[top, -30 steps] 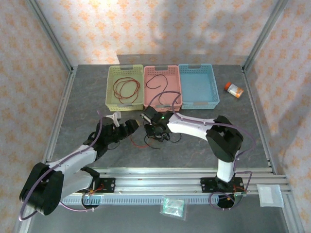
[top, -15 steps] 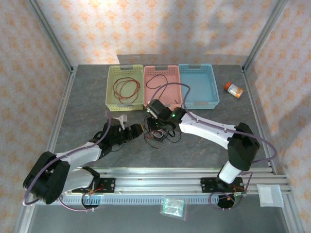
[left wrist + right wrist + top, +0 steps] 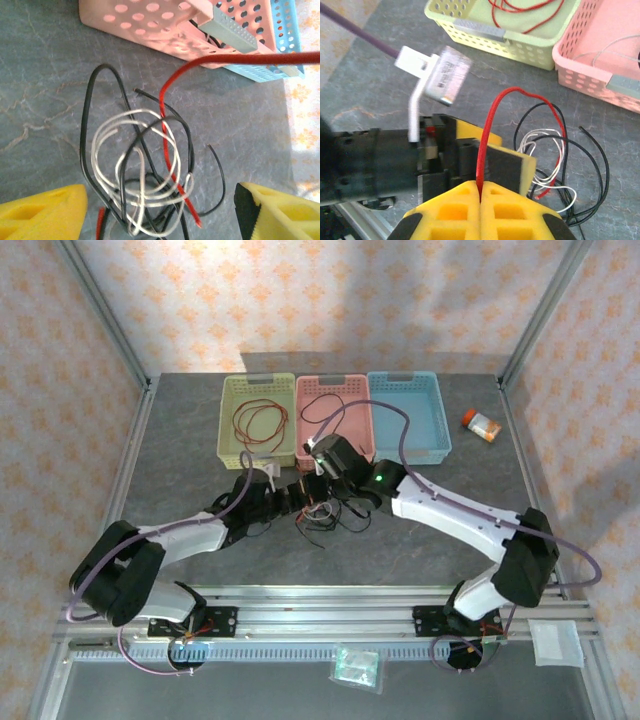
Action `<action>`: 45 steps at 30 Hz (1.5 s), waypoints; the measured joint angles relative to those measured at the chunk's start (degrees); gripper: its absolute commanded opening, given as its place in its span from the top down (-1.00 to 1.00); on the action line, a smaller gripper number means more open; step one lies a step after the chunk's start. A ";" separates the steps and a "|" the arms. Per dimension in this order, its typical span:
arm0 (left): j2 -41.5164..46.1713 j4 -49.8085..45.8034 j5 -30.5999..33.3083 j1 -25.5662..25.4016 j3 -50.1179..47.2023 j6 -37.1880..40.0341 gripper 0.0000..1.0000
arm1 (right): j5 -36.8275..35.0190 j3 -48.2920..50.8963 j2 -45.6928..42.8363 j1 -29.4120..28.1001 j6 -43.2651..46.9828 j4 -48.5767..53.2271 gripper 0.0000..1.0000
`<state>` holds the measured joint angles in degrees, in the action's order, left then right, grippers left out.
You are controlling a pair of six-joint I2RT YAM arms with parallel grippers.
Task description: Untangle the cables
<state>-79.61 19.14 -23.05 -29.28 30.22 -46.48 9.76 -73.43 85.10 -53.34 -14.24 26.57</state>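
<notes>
A tangle of cables point(image 3: 325, 515) lies on the grey table in front of the pink basket. In the left wrist view a white cable point(image 3: 107, 132), a black cable point(image 3: 87, 115) and a red cable point(image 3: 167, 145) loop through each other. My left gripper point(image 3: 160, 212) is open, with one yellow finger point(image 3: 40, 212) on each side of the tangle. My right gripper point(image 3: 480, 187) is shut on the red cable point(image 3: 490, 115), which arches up from the tangle point(image 3: 555, 150). In the top view the left gripper point(image 3: 293, 494) and right gripper point(image 3: 316, 478) are close together.
Three baskets stand at the back: green basket point(image 3: 228, 420) holding a red cable point(image 3: 258, 422), pink basket point(image 3: 364, 420) holding a dark cable point(image 3: 325, 405), and blue basket point(image 3: 408, 415). An orange bottle point(image 3: 482, 424) lies at the right. The metal rail point(image 3: 330, 605) runs along the front.
My left gripper has reached right up to the tangle. My right gripper has moved up, lifting the red cable in an arch.
</notes>
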 measured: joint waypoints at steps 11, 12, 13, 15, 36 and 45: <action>-3.39 -3.30 5.53 -0.26 0.92 0.09 -0.57 | 0.59 -0.15 -7.50 0.00 0.68 -1.33 1.00; -3.74 -3.50 5.64 -0.26 0.92 0.09 -0.57 | 0.66 -0.42 -8.00 0.00 0.83 -1.40 1.00; -4.09 -3.56 5.79 -0.26 0.92 0.09 -0.57 | 0.81 -0.79 -8.52 0.00 0.87 -1.73 1.00; -4.79 -3.72 6.01 -0.26 0.92 0.09 -0.58 | 1.03 -1.79 -9.44 0.00 1.03 -2.23 1.00; 3.82 -4.85 10.29 -0.74 -4.42 -0.52 -0.47 | -10.12 -10.14 -14.67 0.00 1.22 -1.84 1.00; 24.06 -14.95 16.00 5.20 1.42 5.97 -0.48 | -22.53 -15.34 -10.47 2.05 -4.92 3.56 1.00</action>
<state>-55.55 4.19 -7.05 -24.08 31.64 -40.51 -12.78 -88.77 74.63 -51.29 -19.16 30.13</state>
